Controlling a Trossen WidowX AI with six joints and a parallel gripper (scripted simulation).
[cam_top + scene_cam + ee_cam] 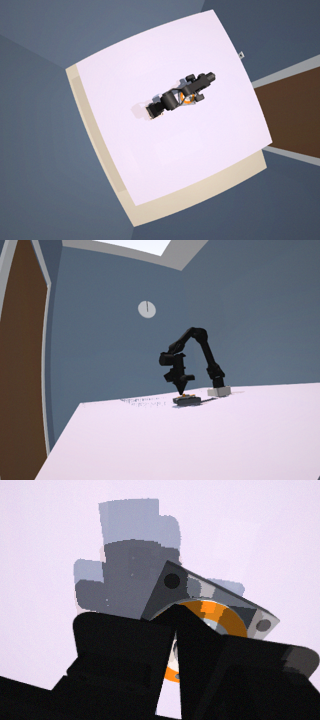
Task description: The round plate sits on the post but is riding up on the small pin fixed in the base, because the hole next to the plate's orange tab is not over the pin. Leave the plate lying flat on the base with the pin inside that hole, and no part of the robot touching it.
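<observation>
The round plate (184, 100) (190, 396) (237, 621) has an orange ring and a pale centre. It sits on the dark grey square base (190, 104) (188, 401) (159, 596). In the exterior view it looks slightly tilted, its right side higher. The small orange tab (183, 395) stands up on the plate there, close beside the fingertips. My gripper (181, 394) (178, 609) is shut with nothing seen between its tips. It points down just above the plate; whether it touches the plate or tab is unclear. The pin and the tab's hole cannot be made out, and the fingers hide much of the plate.
The arm's pale mounting block (219, 391) stands behind and right of the base in the exterior view. The arm arches from it over the white table (165, 165) (165, 441). In the top view the arm partly covers the plate and base.
</observation>
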